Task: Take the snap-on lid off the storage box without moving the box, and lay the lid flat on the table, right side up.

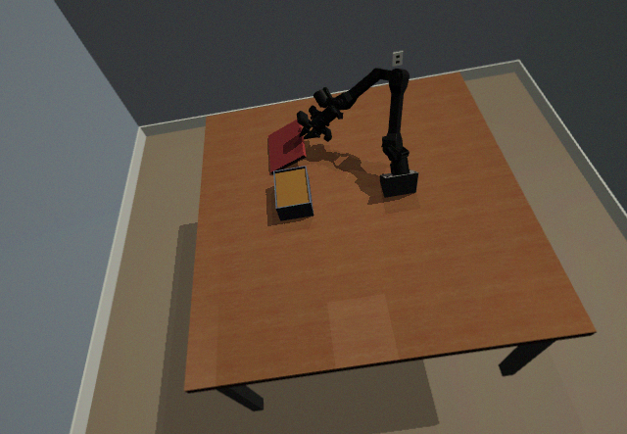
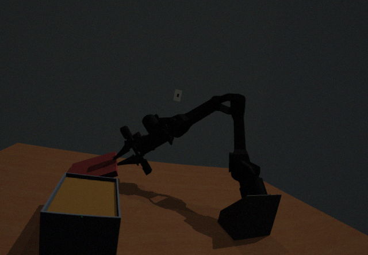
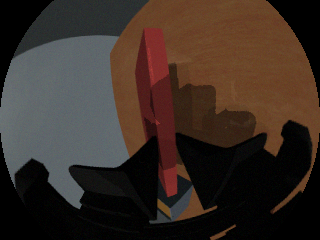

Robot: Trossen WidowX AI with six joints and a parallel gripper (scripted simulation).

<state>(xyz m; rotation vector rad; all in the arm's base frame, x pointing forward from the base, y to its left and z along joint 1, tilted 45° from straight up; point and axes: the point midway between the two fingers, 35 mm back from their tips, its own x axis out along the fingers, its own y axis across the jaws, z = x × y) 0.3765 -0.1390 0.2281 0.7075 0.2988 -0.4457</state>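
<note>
While top shows the table's (image 1: 364,247) (image 2: 166,183) (image 3: 225,45) legs (image 1: 524,359); exterior doesn't.

Bare test room, as far as I can tell; exact type unclear. My arm (image 1: 396,110) (image 2: 239,133) is on a wood-look table (image 1: 405,267) (image 2: 178,183) (image 3: 240,60). Plain grey walls, pale baseboard (image 1: 109,267), beige floor (image 1: 506,399). Outlet (image 1: 397,58) (image 2: 177,95) at 1 o'clock in top view.

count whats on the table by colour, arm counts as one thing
red: 1, the lid, tilted in the gripper
dark with a grey rim and orange-yellow inside: 1, the open box
black: 1, the robot arm
total: 3
</note>
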